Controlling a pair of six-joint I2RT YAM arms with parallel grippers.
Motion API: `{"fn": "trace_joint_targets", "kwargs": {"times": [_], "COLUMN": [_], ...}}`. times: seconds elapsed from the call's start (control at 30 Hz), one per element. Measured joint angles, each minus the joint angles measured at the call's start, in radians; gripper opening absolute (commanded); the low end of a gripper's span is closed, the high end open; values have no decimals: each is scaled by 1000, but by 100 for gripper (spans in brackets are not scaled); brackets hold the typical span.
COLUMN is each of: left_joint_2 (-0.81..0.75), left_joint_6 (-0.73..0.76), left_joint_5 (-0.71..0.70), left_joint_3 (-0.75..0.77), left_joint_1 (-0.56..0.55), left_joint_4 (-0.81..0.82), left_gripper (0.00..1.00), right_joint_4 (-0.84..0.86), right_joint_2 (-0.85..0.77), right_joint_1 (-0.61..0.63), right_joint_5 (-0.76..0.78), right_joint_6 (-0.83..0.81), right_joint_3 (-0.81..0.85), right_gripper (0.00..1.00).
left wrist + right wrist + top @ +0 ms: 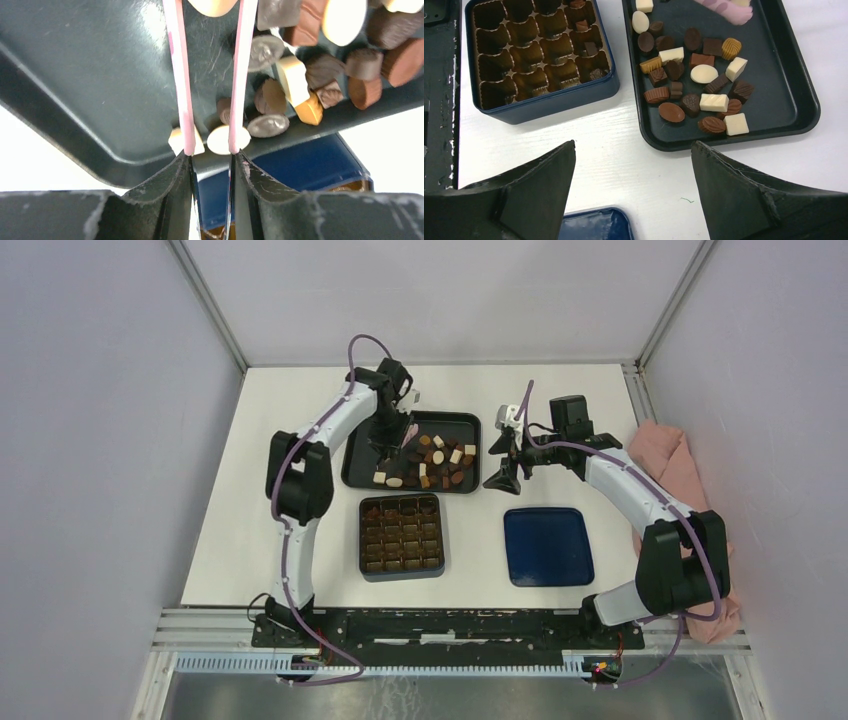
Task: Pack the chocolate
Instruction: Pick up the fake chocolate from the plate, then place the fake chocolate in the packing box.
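Chocolate [704, 73] dark brown, mid brown, cream; tray [774, 60] black; box [554, 102] navy, gold liner [531, 55]; tweezers [181, 75] pink.

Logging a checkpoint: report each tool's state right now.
Left tool: shut on the pink tweezers.
Right tool: open, holding nothing.

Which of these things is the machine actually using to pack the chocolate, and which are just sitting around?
In use:
chocolates in the black tray
compartment box, a few pieces already in
pink tweezers, clamped in the left gripper

Just lying about:
blue lid
pink cloth on the right
right gripper, open, holding nothing
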Motion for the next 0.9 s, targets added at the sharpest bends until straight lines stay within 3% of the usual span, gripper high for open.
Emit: {"fn": "trace_joint_targets", "kwargs": {"times": [0.17,0.27,0.37,0.5,0.6,0.77,0.9], "left_joint_2": [-214,-392,-577,-756,-845,-1011,-1141], "left_joint_6": [-9,-19,-30,-47,-76,-135,-169], "left_joint_5": [2,27,84,179,233,286,294], "left_joint_3": [-159,-298,-456,-665,-808,-972,-1005], "left_joint_1": [2,3,4,4,-2,-63,-133], "left_joint_4": [108,184,255,312,317,309,306], "left_gripper": [2,2,2,2,2,2,2], "right_joint_4": [32,48,-50,-347,-549,-754,-797], "right_joint_2": [-51,-113,-145,-123,-61,48,64], "right_joint_1": [0,0,0,0,0,0,0], "right_joint_5": [-29,-84,-172,-283,-333,-355,-353], "right_joint_6": [-26,-82,-330,-842,-1111,-1322,-1323], "right_joint_3": [-39,-88,-107,-113,-106,-50,-9], "right_gripper": [92,98,98,98,98,98,98]}}
